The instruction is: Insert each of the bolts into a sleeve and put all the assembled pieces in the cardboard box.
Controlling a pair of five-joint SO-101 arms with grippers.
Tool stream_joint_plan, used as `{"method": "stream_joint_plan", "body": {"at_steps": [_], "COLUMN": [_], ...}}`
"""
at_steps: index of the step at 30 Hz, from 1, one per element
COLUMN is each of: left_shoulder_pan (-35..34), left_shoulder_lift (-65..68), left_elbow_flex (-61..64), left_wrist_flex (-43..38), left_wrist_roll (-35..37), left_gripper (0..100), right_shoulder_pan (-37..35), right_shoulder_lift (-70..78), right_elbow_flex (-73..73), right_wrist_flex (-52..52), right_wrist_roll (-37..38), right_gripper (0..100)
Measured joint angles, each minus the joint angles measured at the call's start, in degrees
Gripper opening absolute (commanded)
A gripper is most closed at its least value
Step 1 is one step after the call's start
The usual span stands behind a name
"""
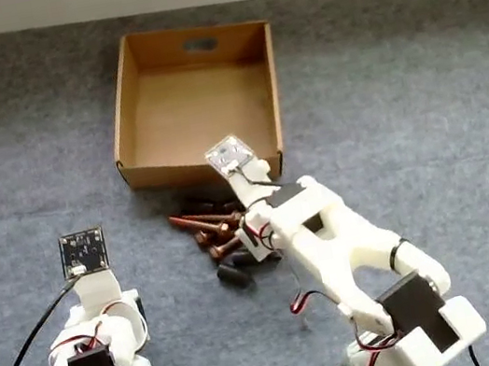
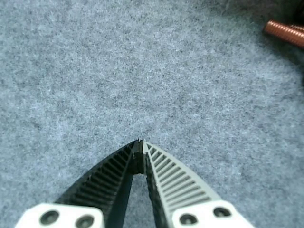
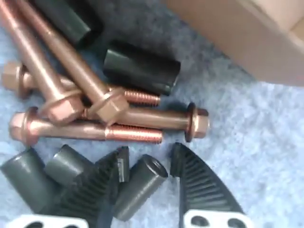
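Observation:
Several copper bolts and black sleeves lie in a heap on the carpet just in front of the cardboard box, which holds nothing. My right gripper hangs low over the heap. In the right wrist view it is open, with one dark sleeve lying between its fingers and the bolts just beyond. My left gripper is shut on nothing over bare carpet, left of the heap. A bolt's threaded end shows far off in that view.
The box's near wall stands close behind the heap. The left arm sits at the front left. Grey carpet spreads open to the right of the box and the left of the heap.

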Motion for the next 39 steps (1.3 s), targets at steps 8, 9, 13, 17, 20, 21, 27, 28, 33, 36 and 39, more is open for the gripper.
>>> {"method": "stream_joint_plan", "body": {"at_steps": [8, 9, 13, 17, 20, 21, 27, 28, 33, 36, 39], "left_shoulder_pan": [0.0, 0.0, 0.0, 0.0, 0.0, 0.0, 0.0, 0.0, 0.0, 0.0, 0.0], "left_shoulder_lift": [0.0, 0.0, 0.0, 0.0, 0.0, 0.0, 0.0, 0.0, 0.0, 0.0, 0.0], "left_elbow_flex": [0.0, 0.0, 0.0, 0.0, 0.0, 0.0, 0.0, 0.0, 0.0, 0.0, 0.0], "left_wrist_flex": [0.0, 0.0, 0.0, 0.0, 0.0, 0.0, 0.0, 0.0, 0.0, 0.0, 0.0], "left_wrist_roll": [0.0, 0.0, 0.0, 0.0, 0.0, 0.0, 0.0, 0.0, 0.0, 0.0, 0.0], "left_gripper": [1, 1, 1, 1, 1, 1, 1, 1, 1, 1, 1], "right_shoulder_pan": [0.2, 0.2, 0.2, 0.1, 0.1, 0.1, 1.0, 1.1, 1.2, 1.2, 1.2], "right_shoulder_lift": [-0.4, -0.4, -0.4, -0.2, -0.1, -0.1, -0.4, -0.4, -0.3, -0.3, -0.9], "right_elbow_flex": [0.0, 0.0, 0.0, 0.0, 0.0, 0.0, 0.0, 0.0, 0.0, 0.0, -0.1], "right_wrist_flex": [4.0, 4.0, 4.0, 4.3, 4.7, 4.7, 4.7, 4.7, 4.7, 4.7, 4.7], "right_wrist_roll": [0.0, 0.0, -1.1, -3.1, -3.6, -3.6, -6.9, -7.4, -8.0, -8.0, -6.6], "right_gripper": [16.3, 16.5, 24.9, 26.9, 23.3, 21.8, 5.7, 2.7, 0.6, 0.6, 0.6]}}
